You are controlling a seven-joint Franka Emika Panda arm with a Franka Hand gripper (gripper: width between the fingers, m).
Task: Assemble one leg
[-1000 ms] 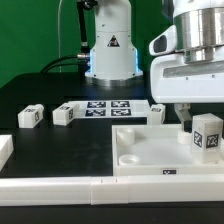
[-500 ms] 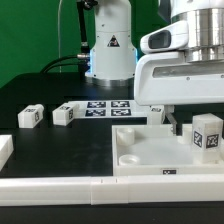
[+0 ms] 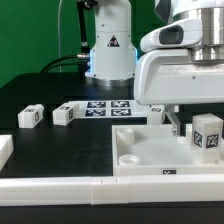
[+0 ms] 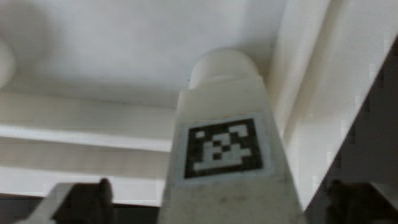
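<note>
A white leg [image 3: 207, 135] with a black-and-white tag stands on the large white rimmed panel [image 3: 140, 150] at the exterior view's right. My gripper [image 3: 190, 124] hangs low over it, jaws apart. One finger [image 3: 172, 122] shows just left of the leg; the other is hidden. In the wrist view the leg [image 4: 224, 150] rises between the two dark fingertips [image 4: 80, 202], with a gap on each side. Two more legs [image 3: 30, 116] [image 3: 64, 114] lie on the black table at the left, and another [image 3: 155, 108] lies behind the panel.
The marker board [image 3: 105, 107] lies at mid-table, in front of the robot base [image 3: 110, 50]. Long white border strips [image 3: 60, 185] run along the front edge. A white block [image 3: 5, 150] sits at the far left.
The gripper body has shifted toward the exterior view's left and the visible finger has moved away from the leg. The leg on the panel has stayed in place.
</note>
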